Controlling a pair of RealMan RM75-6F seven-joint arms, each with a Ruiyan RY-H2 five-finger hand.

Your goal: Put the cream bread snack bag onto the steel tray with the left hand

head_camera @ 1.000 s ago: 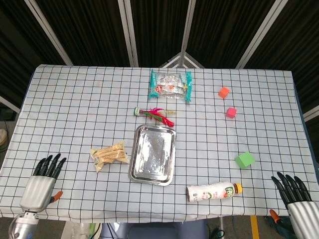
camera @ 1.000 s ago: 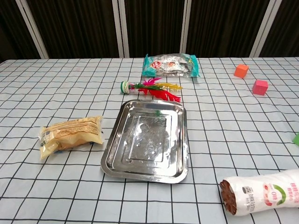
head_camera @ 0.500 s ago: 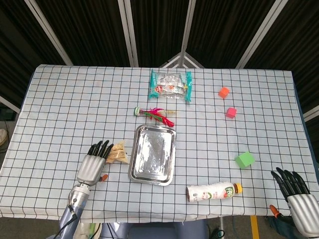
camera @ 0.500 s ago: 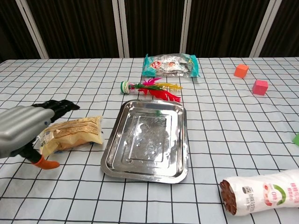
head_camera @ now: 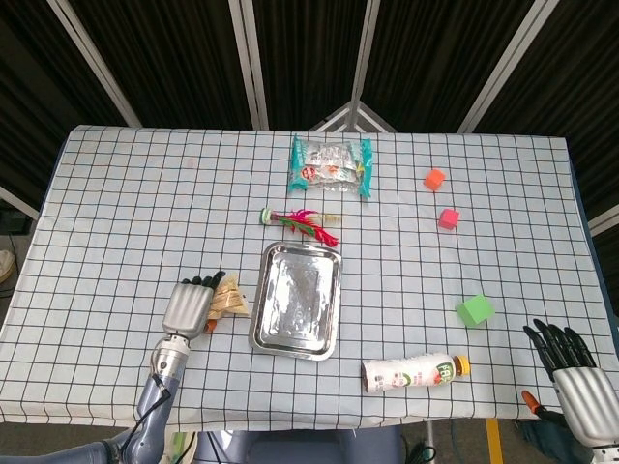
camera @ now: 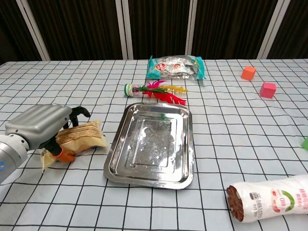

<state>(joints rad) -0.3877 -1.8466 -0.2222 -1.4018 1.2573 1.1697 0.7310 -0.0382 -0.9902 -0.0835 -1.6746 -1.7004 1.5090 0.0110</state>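
So in the last second the left hand [camera: 41,126] went from sitting back at the near table edge to coming down right on top of the cream bread snack bag [camera: 79,137]. Half a second ago its fingers were stretched out flat over the bag's outer end, now they're curled down over the far edge of it, and the bag looks a bit more scrunched under the palm. From the head view the left hand [head_camera: 191,304] covers most of the bag, only the end toward the tray pokes out. I'd call it a grasp closing, though I can't tell if it's fully clamped yet. The bag's not lifted, it's on the table under the hand. The steel tray [camera: 185,144] sits just beside the hand on its inner side, so it's a short lift and hop over. Right hand [head_camera: 571,367] is way off at the near corner, fingers spread, holding nothing
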